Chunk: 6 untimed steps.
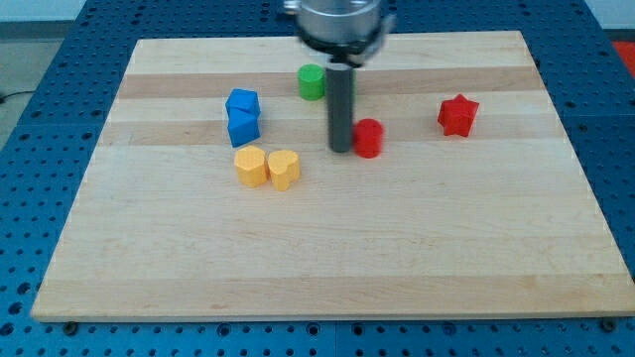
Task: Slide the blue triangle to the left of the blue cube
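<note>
Camera view: one look down and across a pale wooden counter (pixel 327 268) resting on a blue perforated base (pixel 40 99).
Rod: hangs straight down from the arm's grey housing at the view's top centre; my tip (pixel 340 150) rests on the counter.
Claw: none fitted, so there is nothing to release or clench; the rod can only push.
Tip and nearest block: my tip sits just at the view's left of a red cylinder (pixel 369 138), touching it or nearly so; I cannot tell which.
Blue pair: two blue blocks stand pressed together toward the view's left. The upper one (pixel 242 102) and the lower one (pixel 243 127) look much alike from here, so which is the triangle and which the cube I cannot say for certain.
Task's thing: the blue triangle is one of that pair, well apart from my tip and not yet at the cube's left side.
Other blocks: a green cylinder (pixel 312 81) stands behind the rod; a red star (pixel 457 115) lies toward the view's right; two yellow blocks (pixel 267 168) sit side by side just below the blue pair.
Why it matters: judging by this layout, the tip must come round to the blue pair, and the yellow blocks crowd any approach from below.
</note>
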### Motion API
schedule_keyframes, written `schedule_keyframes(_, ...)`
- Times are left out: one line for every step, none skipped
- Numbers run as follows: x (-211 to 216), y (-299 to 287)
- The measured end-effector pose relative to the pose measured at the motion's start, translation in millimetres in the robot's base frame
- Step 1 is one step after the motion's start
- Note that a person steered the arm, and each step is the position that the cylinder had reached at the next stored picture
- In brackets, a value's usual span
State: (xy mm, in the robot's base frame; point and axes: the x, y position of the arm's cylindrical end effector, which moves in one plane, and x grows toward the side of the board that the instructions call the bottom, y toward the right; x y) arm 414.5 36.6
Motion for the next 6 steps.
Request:
schedule_keyframes(-0.5, 69.4)
schedule_keyframes(-2.0, 98.9)
schedule_keyframes(3.6, 44.4)
schedule_keyframes(2.8, -25.8)
schedule_keyframes(-16.8, -72.6)
schedule_keyframes(-21.8, -142.1)
